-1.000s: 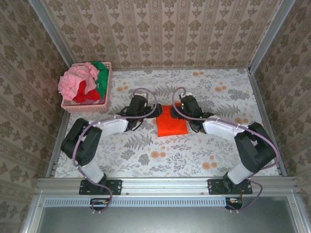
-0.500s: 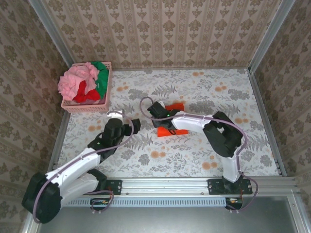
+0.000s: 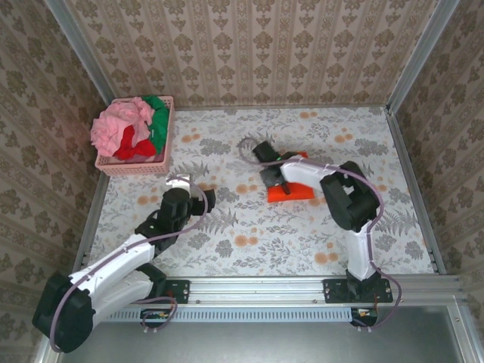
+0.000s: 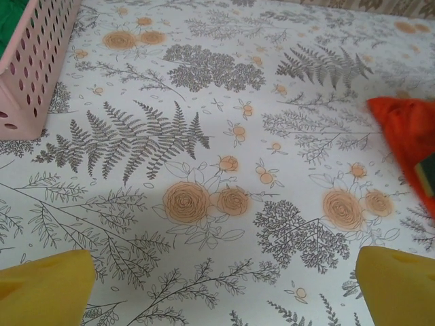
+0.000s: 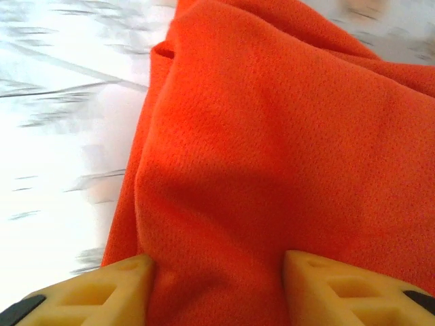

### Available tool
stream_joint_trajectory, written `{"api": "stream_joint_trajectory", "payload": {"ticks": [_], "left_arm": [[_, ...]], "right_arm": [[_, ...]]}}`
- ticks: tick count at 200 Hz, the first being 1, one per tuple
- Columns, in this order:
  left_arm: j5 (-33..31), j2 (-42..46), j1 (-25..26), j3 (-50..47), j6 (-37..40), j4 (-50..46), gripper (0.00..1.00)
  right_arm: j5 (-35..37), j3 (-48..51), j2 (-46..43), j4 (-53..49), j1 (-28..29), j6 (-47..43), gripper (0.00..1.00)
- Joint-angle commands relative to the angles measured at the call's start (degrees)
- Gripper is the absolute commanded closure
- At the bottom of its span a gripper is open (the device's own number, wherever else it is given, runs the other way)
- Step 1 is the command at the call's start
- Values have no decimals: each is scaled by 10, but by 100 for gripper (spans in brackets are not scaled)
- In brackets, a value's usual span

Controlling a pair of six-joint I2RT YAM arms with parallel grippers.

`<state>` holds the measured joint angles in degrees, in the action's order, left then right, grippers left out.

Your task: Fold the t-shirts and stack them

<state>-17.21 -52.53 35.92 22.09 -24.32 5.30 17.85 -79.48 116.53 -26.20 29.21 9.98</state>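
Table (image 3: 325, 234): white top with flowers and ferns on it.
Basket (image 3: 134, 168): pink, in the far left corner of the table.
Shirts (image 3: 121, 128): pink, red and green, piled high in the basket.
Orange shirt (image 3: 296, 192): folded, on the table right of the middle, well apart from the basket.
Left gripper (image 4: 221, 275): wide open, holding nothing, raised over the table.
Right gripper (image 5: 217, 272): part open, pressing on the orange shirt and sliding it over the table.

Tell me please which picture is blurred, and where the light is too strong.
Right wrist view: the table is smeared as by motion and washed out, while the weave of the orange t-shirt is sharp. Left wrist view: the table's floral print is crisp, but the left pincer at the bottom edge is out of focus. Top external view: even light, faint shadows, no glare.
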Motion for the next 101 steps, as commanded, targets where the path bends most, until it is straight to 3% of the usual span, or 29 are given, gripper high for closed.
{"api": "stream_joint_trajectory", "payload": {"ticks": [1, 55, 101], "left_arm": [[7, -13, -4, 10, 26, 28, 0], [23, -50, -14, 21, 47, 64, 0], [45, -72, -43, 35, 66, 79, 0]], "right_arm": [[-86, -13, -21, -84, -67, -66, 49], [-45, -17, -7, -96, -160, -259, 39], [-6, 17, -18, -60, -249, -275, 39]]}}
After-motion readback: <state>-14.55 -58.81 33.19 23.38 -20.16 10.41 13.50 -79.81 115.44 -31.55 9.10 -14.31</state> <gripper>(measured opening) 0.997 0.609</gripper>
